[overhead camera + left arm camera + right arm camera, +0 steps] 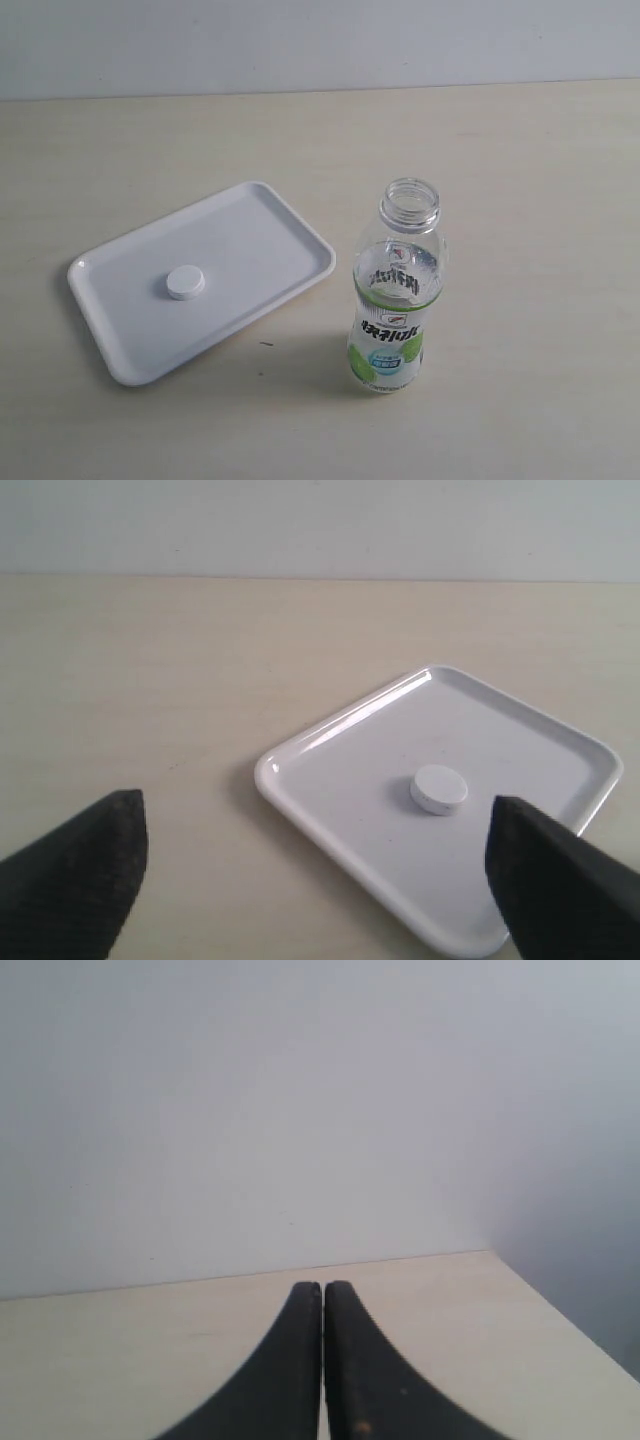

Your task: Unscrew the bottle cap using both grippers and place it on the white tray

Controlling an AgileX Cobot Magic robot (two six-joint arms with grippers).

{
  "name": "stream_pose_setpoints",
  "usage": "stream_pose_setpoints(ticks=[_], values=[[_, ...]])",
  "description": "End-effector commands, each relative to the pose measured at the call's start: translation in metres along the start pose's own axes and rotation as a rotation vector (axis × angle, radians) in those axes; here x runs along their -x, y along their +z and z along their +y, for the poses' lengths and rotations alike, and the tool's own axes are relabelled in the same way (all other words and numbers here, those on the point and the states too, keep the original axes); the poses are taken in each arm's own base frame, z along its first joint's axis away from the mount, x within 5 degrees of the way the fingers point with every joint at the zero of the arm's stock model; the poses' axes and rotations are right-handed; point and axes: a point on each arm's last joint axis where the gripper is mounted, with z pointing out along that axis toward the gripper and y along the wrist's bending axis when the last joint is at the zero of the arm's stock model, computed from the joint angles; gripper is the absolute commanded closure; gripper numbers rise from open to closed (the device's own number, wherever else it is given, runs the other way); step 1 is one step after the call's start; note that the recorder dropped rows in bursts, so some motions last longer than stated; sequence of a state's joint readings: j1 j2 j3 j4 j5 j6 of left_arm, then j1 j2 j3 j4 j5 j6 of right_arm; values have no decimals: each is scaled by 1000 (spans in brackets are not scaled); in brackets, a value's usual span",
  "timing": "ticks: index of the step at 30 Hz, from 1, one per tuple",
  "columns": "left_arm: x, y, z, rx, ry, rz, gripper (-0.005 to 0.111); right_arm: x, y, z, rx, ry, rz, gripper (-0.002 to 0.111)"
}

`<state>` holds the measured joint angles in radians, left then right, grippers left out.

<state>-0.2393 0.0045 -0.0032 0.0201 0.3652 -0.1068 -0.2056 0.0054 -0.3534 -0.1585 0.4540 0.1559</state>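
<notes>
The left claw (315, 805) stands wide open and empty, its two dark fingers far apart with nothing between them. Beyond it lies the white tray (500, 735), and on the tray's floor sits the bottle cap (439, 789), flat side up and clear of the rim all round. The right claw (322, 1287) is closed, its fingers pressed together along their length and gripping nothing. Its camera looks past them over bare surface (100, 1350) to a pale wall (300, 1110).

In the exterior view the tray lies left of centre, turned at an angle, with the cap near its middle. The bottle (397, 300) stands upright just right of centre, near the tray's right corner but apart from it, its threaded neck open.

From this I judge the task's work done: the cap is off and lying on the tray. All that seems left is for the arms to rest away from the things, which calls only for keeping both claws clear of bottle and tray so that neither is knocked.

Neither claw shows in the exterior view, so how far they are from the things cannot be told. Each wrist view cuts the fingers off at the frame edge, and the bottle is in neither. The label's characters are too small to read. A dark speck (265, 344) on the surface below the tray is too small to identify.
</notes>
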Motion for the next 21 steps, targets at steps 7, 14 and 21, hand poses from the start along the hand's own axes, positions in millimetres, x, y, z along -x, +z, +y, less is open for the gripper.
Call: stream_pose_setpoints(ticks=[7, 14, 21], values=[[0, 0, 0, 1, -1, -9, 19, -67, 26, 3, 20, -17, 27, 106], [0, 0, 0, 1, -1, -9, 19, -95, 30, 2, 8, -47, 143, 106], [0, 0, 0, 1, -1, -9, 19, -100, 29, 2, 0, 6, 193, 106]])
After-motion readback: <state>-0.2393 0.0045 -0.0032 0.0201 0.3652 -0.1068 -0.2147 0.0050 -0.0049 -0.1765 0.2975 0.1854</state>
